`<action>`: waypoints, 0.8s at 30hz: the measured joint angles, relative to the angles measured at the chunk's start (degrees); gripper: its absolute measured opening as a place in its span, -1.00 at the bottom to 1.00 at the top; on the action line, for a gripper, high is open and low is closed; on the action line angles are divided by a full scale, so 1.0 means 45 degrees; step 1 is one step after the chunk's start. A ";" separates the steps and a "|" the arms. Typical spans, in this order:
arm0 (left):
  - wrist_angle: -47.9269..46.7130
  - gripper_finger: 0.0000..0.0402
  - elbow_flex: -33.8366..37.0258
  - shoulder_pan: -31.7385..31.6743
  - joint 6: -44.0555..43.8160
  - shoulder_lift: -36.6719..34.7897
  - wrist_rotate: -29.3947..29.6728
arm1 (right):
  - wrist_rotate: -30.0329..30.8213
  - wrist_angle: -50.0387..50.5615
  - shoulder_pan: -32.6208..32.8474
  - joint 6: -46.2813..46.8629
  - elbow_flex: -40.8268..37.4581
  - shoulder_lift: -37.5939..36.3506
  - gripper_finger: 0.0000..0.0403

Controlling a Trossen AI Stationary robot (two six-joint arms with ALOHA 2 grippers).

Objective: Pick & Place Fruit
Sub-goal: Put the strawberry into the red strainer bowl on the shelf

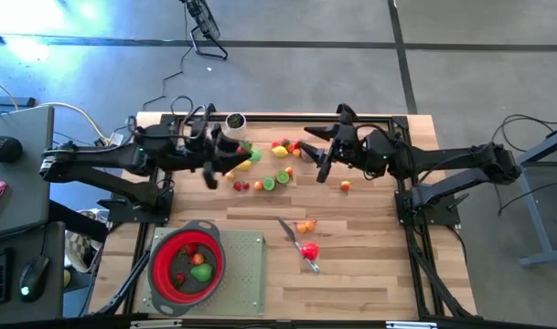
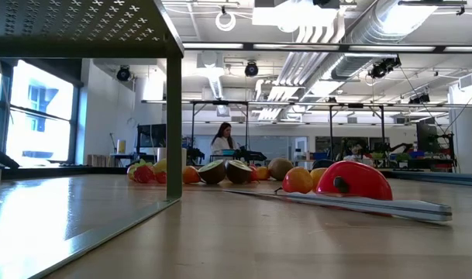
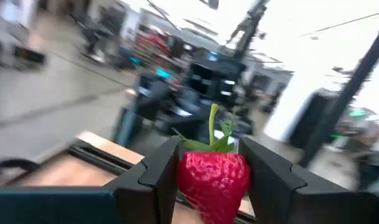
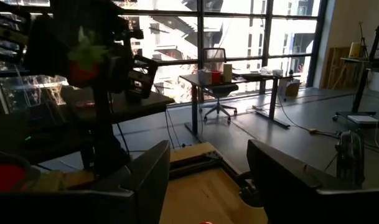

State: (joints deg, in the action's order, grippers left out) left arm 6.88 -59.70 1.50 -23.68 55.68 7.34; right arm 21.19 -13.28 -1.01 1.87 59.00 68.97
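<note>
Presently the left pincer [image 3: 211, 180] is clenched on a red toy strawberry with a green stalk [image 3: 213, 176], lifted over the desk's [image 1: 369, 274] far left; carry it level to the red strainer [image 1: 187, 262] near left, release low; right pincer [image 4: 208, 180] stands released, empty.

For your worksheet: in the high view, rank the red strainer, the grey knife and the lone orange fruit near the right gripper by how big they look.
1. Red strainer, clearly largest.
2. Grey knife, long but slim.
3. Lone orange fruit, smallest.
The overhead camera sees the knife and fruit on the tabletop and the strainer on a raised stand, but nearness hardly skews this ranking.
</note>
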 joint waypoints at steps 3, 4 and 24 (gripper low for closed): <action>-0.0325 -0.25 0.0000 0.0005 -0.1340 -0.0510 -0.1494 | -0.0059 0.0270 -0.0333 0.0000 0.0000 -0.0004 0.03; -0.0330 -0.25 0.0000 0.0010 -0.1852 -0.0643 -0.1999 | -0.0063 0.0342 -0.0447 0.0001 0.0000 -0.0004 0.03; -0.3514 -0.25 0.0000 0.4585 -0.5577 -0.0831 -0.2727 | -0.0561 0.1130 -0.1301 0.2132 0.0000 -0.0004 0.03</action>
State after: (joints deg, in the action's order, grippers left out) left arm -8.93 -59.70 22.13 -48.78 51.94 -4.93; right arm 18.67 -8.19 -6.86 11.46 59.00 68.95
